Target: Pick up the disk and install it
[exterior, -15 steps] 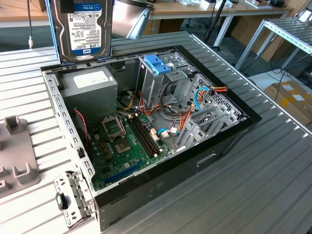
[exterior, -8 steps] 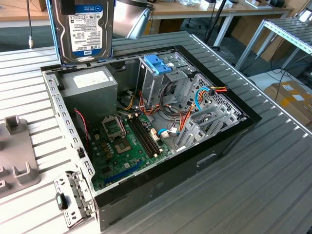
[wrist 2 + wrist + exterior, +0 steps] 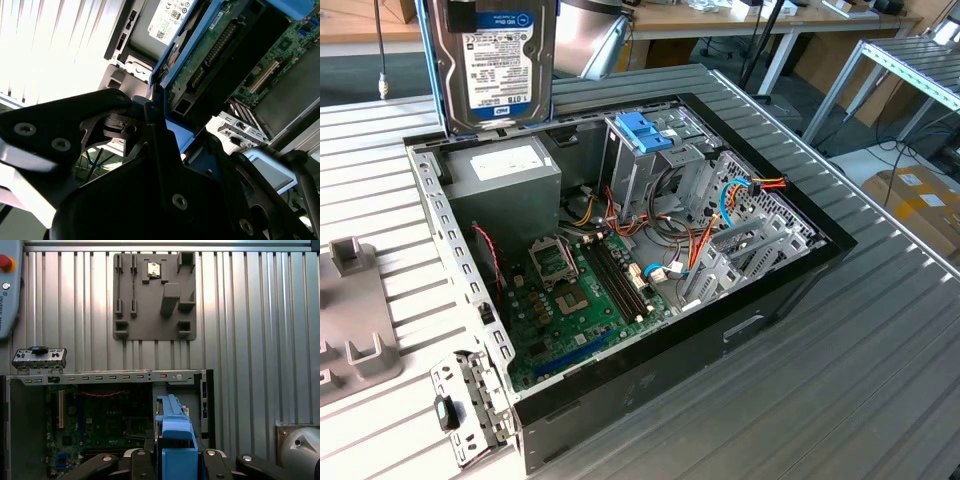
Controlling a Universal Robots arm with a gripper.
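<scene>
Claw [image 3: 175, 460] of mine pinches the disk [image 3: 500, 65] by its blue carrier, so the pickup is done. Installing is left, I judge: the disk hangs upright over the open case [image 3: 835, 250], outside the cage [image 3: 638, 165]. The exterior view shows the disk's label and the cage, while the first wrist view looks down at the motherboard [image 3: 100, 420] and a grey fixture [image 3: 152, 300] on the bench [image 3: 250, 340].

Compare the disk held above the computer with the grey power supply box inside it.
The disk stands upright in the air, gripped by the claw; the power supply sits flat in a corner of the case. The disk has a blue frame; the power supply is bare grey metal. Both carry a white label.
</scene>
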